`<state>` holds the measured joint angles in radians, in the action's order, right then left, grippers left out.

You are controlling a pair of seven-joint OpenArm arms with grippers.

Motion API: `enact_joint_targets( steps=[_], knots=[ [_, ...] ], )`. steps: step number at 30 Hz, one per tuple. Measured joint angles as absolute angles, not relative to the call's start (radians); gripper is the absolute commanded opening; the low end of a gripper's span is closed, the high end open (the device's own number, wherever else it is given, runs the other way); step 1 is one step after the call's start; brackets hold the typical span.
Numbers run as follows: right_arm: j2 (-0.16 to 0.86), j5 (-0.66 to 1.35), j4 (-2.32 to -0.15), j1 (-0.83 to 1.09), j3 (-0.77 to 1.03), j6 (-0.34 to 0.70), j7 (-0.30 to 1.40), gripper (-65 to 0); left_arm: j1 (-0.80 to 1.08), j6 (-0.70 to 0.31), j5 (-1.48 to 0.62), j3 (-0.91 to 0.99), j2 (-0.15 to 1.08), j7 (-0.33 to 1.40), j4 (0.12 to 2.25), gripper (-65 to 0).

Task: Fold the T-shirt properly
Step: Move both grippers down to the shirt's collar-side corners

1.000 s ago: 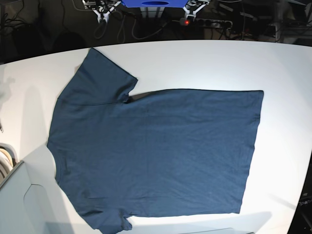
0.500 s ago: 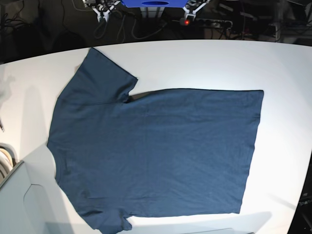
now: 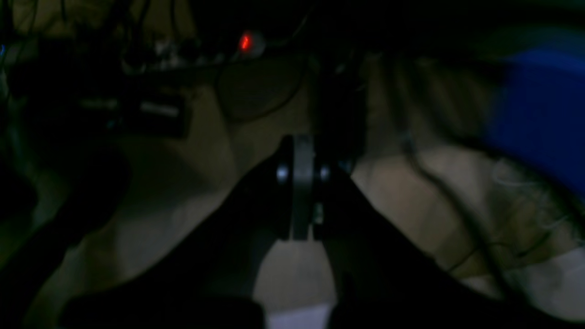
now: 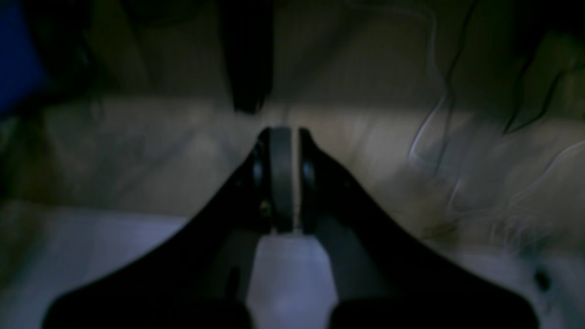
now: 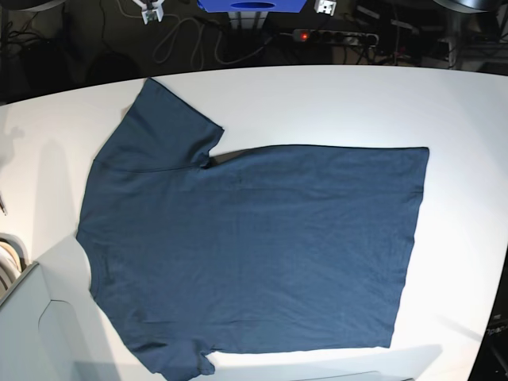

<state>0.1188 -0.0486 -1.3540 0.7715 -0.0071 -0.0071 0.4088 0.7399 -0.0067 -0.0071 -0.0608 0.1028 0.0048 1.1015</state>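
Note:
The dark navy T-shirt (image 5: 254, 246) lies spread flat on the white table (image 5: 333, 103), neck side to the left and hem to the right. One sleeve points to the back left and the other to the front left. In the base view only the white tips of my right gripper (image 5: 151, 9) and left gripper (image 5: 324, 6) show at the top edge, far behind the shirt. The left wrist view has the left gripper (image 3: 300, 146) shut and empty over a dark floor. My right gripper (image 4: 283, 135) is shut and empty too, above the table's back edge.
Behind the table are a blue base (image 5: 252, 5), a power strip with a red light (image 5: 333, 36) and loose cables (image 5: 182, 40). A pale grey box (image 5: 32, 333) stands at the front left corner. A strip of bare table runs along the shirt's far side.
Both grippers have drawn back toward the top edge of the base view and now barely show. The T-shirt has not moved.

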Motion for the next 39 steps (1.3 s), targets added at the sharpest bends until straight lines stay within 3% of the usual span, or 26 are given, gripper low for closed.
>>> enact_joint_targets(
  steps=[10, 17, 25, 29, 33, 39],
  knots=[
    [0.176, -0.047, -1.813, 0.999, -0.001, -0.004, 0.45, -65.0, 1.01, -0.004, -0.006, 0.055, 0.117, 0.025, 1.599, -65.0],
    [0.191, -0.047, -2.061, 1.052, 0.032, -0.005, 0.591, -65.0, 1.097, -0.009, -0.006, 0.115, 0.118, 0.03, 1.784, -65.0],
    [0.193, -0.048, -2.108, 1.023, 0.08, -0.005, 0.589, -64.9, 1.125, -0.004, -0.007, 0.192, 0.119, 0.022, 1.939, -64.9],
    [0.194, -0.049, -2.109, 0.976, 0.08, -0.004, 0.592, -64.3, 1.116, -0.004, -0.007, 0.254, 0.116, 0.031, 1.973, -54.9],
    [0.194, -0.048, -2.109, 0.928, 0.079, -0.004, 0.598, -53.6, 1.044, -0.013, -0.115, 0.313, 0.112, 0.029, 1.99, -48.9],
    [0.195, -0.048, -2.109, 0.847, 0.073, -0.004, 0.599, -25.7, 0.897, -0.006, -0.207, 0.421, 0.115, 0.033, 1.985, -47.3]
  ],
)
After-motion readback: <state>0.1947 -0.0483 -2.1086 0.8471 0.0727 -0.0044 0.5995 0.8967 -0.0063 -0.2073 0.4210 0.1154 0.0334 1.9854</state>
